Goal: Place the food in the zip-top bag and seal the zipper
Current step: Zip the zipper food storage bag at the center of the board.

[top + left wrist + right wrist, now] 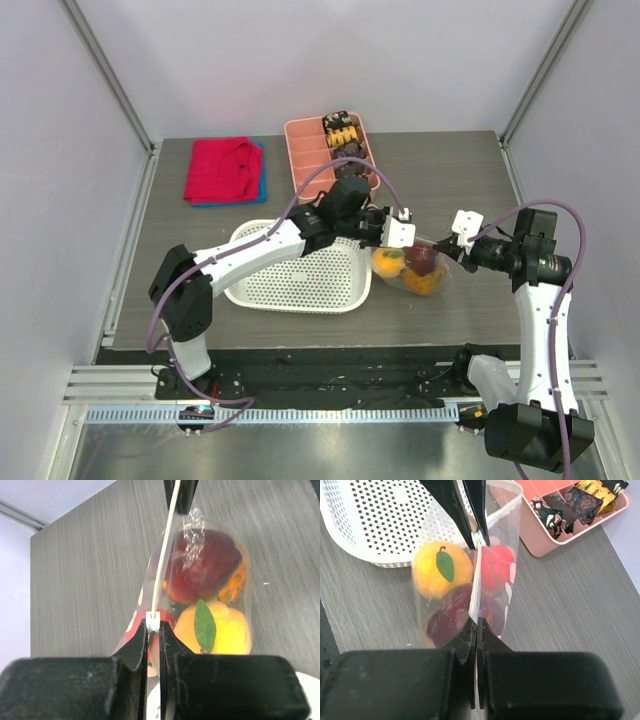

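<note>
- Left tool (154, 630): jaws clamped on the near end of the thin clear zipper strip (165, 555), at a small white tab (153, 621).
- Right tool (476, 625): jaws pinched on the strip's opposite end.
- The strip is drawn straight, its long axis running tool to tool; both arms are on it.
- The clear white-dotted zip-top bag (412, 268) sits below the strip. Inside: orange peach (220, 630), dark red apple (205, 565), small bright red apple (495, 565); pineapple largely hidden.
- Judgement: food loaded, sealing in hand; the next pass would run along the strip.
- Grey wood-grain tabletop (470, 170). White perforated basket (300, 270) beside the bag, pink compartment tray (305, 150) beyond, red cloth (220, 168) well apart.
</note>
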Controlling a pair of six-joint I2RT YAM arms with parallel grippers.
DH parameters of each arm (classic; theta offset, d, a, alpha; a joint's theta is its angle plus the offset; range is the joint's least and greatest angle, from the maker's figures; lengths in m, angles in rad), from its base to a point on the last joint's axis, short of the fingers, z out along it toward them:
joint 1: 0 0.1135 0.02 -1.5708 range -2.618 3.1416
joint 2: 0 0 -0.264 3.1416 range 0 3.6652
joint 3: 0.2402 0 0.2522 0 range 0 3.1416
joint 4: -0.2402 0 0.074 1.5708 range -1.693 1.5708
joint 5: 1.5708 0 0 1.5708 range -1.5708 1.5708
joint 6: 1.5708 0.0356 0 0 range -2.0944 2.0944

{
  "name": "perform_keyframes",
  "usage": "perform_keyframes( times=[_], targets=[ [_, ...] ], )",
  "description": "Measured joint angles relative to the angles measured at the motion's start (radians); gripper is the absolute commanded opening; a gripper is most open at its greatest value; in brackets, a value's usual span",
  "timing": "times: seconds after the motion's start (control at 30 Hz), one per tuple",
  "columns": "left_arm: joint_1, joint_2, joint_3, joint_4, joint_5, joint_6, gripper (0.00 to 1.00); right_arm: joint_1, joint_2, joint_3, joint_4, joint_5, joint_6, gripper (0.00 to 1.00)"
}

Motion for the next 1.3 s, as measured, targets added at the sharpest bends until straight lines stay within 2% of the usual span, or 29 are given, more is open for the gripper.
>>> perform_keyframes(
  times=[0.23, 0.47, 0.53, 0.57, 0.67, 0.73, 1.0, 1.3],
  targets=[
    [0.046, 0.004, 0.005, -0.01, 0.004, 0.019, 0.02, -0.032, 0.0, 0.0, 0.002, -0.008, 0.001, 0.01],
    [0.092, 0.059, 0.102, -0.037, 0.002, 0.016, 0.0, -0.068, 0.009, 0.003, 0.011, -0.008, 0.0, 0.02],
    [0.1, 0.059, 0.105, -0.045, 0.003, 0.018, 0.0, -0.081, 0.018, 0.007, 0.013, -0.002, 0.0, 0.19],
    [0.101, 0.059, 0.105, -0.048, 0.003, 0.018, 0.0, -0.083, 0.023, 0.011, 0.011, 0.002, 0.001, 0.45],
    [0.11, 0.06, 0.105, -0.069, -0.027, 0.019, 0.0, -0.092, 0.04, 0.038, -0.01, 0.026, 0.013, 0.66],
    [0.11, 0.06, 0.105, -0.077, -0.042, 0.019, 0.0, -0.093, 0.053, 0.063, -0.017, 0.028, 0.033, 0.7],
    [0.062, 0.06, 0.106, -0.072, -0.066, 0.019, 0.0, -0.093, 0.08, 0.172, -0.026, -0.024, 0.09, 0.73],
    [0.016, 0.06, 0.108, -0.063, -0.066, 0.019, 0.0, 0.003, 0.082, 0.178, -0.01, -0.03, 0.108, 0.59]
  ],
)
